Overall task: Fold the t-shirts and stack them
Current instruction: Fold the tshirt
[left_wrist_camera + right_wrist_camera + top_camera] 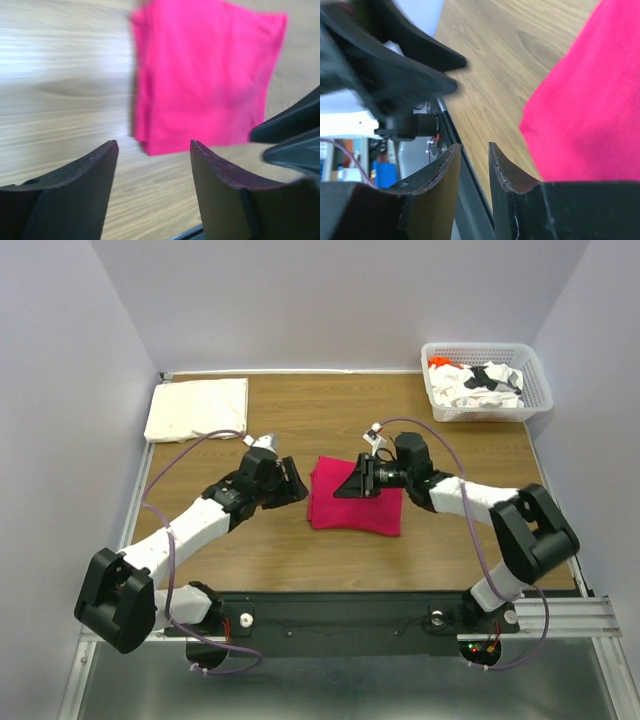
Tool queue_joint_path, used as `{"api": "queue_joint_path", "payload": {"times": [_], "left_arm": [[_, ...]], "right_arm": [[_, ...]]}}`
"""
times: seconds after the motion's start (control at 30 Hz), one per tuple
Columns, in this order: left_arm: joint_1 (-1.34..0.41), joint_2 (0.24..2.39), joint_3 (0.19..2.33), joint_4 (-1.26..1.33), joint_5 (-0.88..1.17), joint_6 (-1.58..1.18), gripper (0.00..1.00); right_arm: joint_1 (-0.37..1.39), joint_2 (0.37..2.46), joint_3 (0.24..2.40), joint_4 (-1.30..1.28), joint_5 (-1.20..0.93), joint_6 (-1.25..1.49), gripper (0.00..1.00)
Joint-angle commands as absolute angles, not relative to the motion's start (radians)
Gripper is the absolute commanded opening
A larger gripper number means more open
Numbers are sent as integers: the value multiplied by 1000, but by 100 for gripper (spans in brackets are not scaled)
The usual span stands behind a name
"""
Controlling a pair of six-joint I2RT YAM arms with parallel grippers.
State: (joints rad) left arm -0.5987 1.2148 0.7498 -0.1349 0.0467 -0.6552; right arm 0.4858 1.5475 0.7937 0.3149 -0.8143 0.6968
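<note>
Two folded t-shirts lie on the wooden surface (250,550). The magenta-red t-shirt (357,510) is a neat rectangle in the middle, between the two arms. The cream-white t-shirt (197,408) is in the far left corner, well apart from it. In the far right corner stands the white lattice basket (485,413), with the crumpled printed t-shirts (487,383) (white with black marks) and a piece of orange cloth (440,363) inside.

The left gripper (290,480) is just beside the left edge of the magenta-red t-shirt (200,80). Its fingers (80,190) are clearly apart, with only wood and a corner of the shirt showing between them. They hold nothing.

The right gripper (352,485) is over the far part of the same shirt. Its fingers (507,175) are close to each other with a narrow gap, and nothing is in this gap. The red cloth (590,100) lies beside them; they do not touch it.
</note>
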Motion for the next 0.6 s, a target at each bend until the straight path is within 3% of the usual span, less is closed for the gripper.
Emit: {"api": "queue_joint_path", "payload": {"times": [0.0, 0.3, 0.4, 0.57], "left_arm": [[-525, 1148, 741, -230, 9, -638, 72], [-491, 1063, 701, -304, -51, -637, 73], [-488, 1055, 696, -305, -43, -641, 73], [-488, 1034, 684, -299, -41, -643, 73]], "right_arm": [[494, 1675, 766, 564, -867, 793, 35], [492, 1977, 709, 684, -903, 736, 33], [489, 1965, 715, 683, -913, 733, 32], [443, 1767, 747, 599, -876, 695, 33]]}}
